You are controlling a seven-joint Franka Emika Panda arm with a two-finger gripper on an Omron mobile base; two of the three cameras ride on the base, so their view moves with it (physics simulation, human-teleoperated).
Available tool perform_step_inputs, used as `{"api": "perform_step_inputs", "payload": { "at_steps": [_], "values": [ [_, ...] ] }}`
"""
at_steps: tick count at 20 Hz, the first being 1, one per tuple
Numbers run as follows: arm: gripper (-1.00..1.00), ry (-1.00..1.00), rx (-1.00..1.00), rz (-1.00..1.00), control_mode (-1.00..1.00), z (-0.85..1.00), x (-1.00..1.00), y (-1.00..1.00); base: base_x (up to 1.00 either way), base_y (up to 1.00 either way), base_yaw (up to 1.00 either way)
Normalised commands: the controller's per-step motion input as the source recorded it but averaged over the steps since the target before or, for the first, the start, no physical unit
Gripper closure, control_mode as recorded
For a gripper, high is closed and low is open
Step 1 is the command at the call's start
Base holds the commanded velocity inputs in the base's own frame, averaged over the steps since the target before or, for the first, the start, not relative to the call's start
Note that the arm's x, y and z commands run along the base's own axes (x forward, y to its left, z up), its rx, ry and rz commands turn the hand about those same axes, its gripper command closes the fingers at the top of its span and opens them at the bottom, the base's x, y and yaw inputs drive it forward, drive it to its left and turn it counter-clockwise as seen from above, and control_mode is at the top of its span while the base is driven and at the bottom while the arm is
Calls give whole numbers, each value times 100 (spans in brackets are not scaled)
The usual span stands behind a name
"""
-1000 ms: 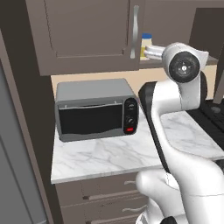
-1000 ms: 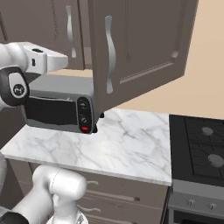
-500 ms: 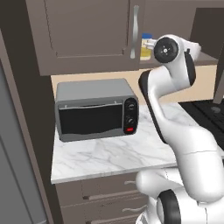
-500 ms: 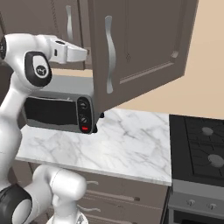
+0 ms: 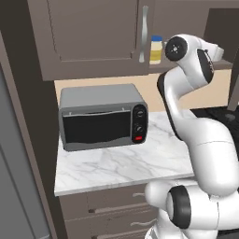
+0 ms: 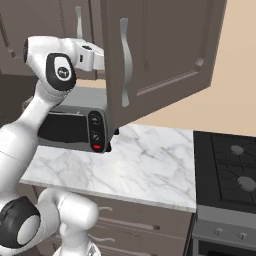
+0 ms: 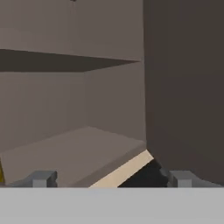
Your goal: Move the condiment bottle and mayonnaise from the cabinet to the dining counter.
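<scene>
Cabinet [image 5: 88,37]: dark grey-brown, mounted on the wall above the worktop; recessed-panel doors with vertical silver bar handles; right door [image 6: 160,55] swung open toward the right base camera.
Cabinet interior [image 7: 74,148]: plain grey-brown floor, one inner shelf above, side wall at the right of the hand view.
Mayonnaise [image 5: 156,49]: small jar, blue lid, pale yellow contents; stood on the cabinet floor just right of the closed door's handle, beside the arm's upper joint.
Condiment bottle: could not be made out.
Gripper [image 7: 111,178]: raised to cabinet height, aimed into the open compartment; two finger tips set wide apart, released, nothing between them.
Worktop [image 6: 150,160]: white marble with grey veins, over base drawers with horizontal handles.
Toaster oven [image 5: 102,116]: grey, dark glass door, two knobs and a red button at its right; sat at the back left of the worktop, against the tan wall.
Stove [image 6: 230,170]: black cooktop with round burners, directly right of the worktop.
Wall [image 6: 235,75]: plain tan, behind the worktop and the stove.
Left edge: tall dark panel [image 5: 18,154] beside the worktop.
</scene>
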Motion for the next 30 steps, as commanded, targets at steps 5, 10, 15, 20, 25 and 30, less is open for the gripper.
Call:
{"api": "perform_step_inputs", "payload": {
  "at_steps": [5, 10, 15, 20, 25, 30],
  "values": [
    [-100, 0, 0, -23, -100, 0, 0, -63, 0, 0, 0],
    [-100, 0, 0, -28, -100, 0, -7, -66, 0, 0, 0],
    [-100, 0, 0, -29, -100, 0, -29, -76, 0, 0, 0],
    [-100, 0, 0, -29, -100, 0, -50, -90, 0, 0, 0],
    [-100, 0, 0, -29, -100, 0, -51, -99, 0, 0, 0],
    [-100, 0, 0, -24, -100, 0, -43, -90, 0, 0, 0]
  ]
}}
